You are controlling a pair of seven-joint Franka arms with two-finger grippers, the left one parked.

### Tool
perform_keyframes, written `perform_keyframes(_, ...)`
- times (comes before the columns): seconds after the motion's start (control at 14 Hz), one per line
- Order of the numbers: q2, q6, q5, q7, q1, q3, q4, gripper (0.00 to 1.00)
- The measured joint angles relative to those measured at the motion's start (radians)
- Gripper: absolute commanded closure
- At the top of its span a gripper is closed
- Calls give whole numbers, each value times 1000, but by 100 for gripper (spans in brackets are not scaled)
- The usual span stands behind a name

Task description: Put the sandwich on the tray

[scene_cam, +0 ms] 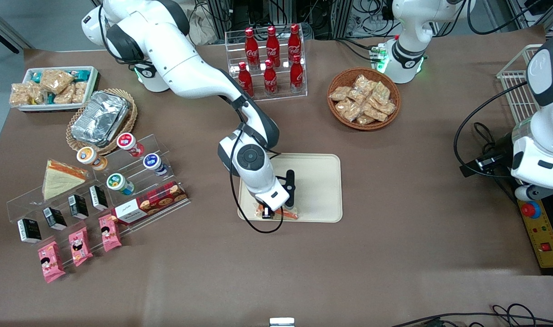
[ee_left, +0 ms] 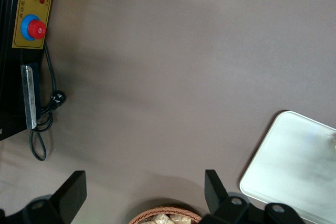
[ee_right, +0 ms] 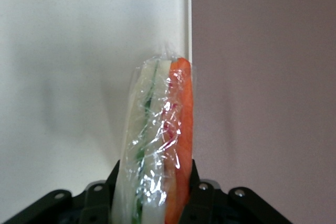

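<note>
The sandwich [ee_right: 157,140], a clear-wrapped wedge with pale bread, green and orange-red filling, is held edge-on between the fingers of my right gripper [ee_right: 152,182]. In the front view the gripper [scene_cam: 276,211] is low over the near edge of the cream-beige tray [scene_cam: 319,190], with the sandwich's orange edge [scene_cam: 285,212] showing just under it, on or just above the tray. In the right wrist view the sandwich lies over the tray's surface [ee_right: 79,77] close to its rim. The tray's corner also shows in the left wrist view [ee_left: 294,166].
A similar wedge with a plain orange edge [scene_cam: 60,178] lies on a clear rack of yoghurt pots and cartons at the end away from the tray. A cola bottle rack [scene_cam: 269,59] and a snack basket [scene_cam: 363,97] stand farther from the camera than the tray.
</note>
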Motion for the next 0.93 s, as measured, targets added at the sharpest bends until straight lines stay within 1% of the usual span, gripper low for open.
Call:
perform_keyframes(0.43, -36, -8, 8, 8, -13, -5, 18, 0)
perform_keyframes(0.57, -66, -45, 31, 17, -23, -12, 20, 0)
perform_keyframes(0.71, -111, -129, 49, 19, -66, -17, 28, 0)
perform_keyframes(0.93, -224, -310, 60, 19, -183, -22, 33, 0)
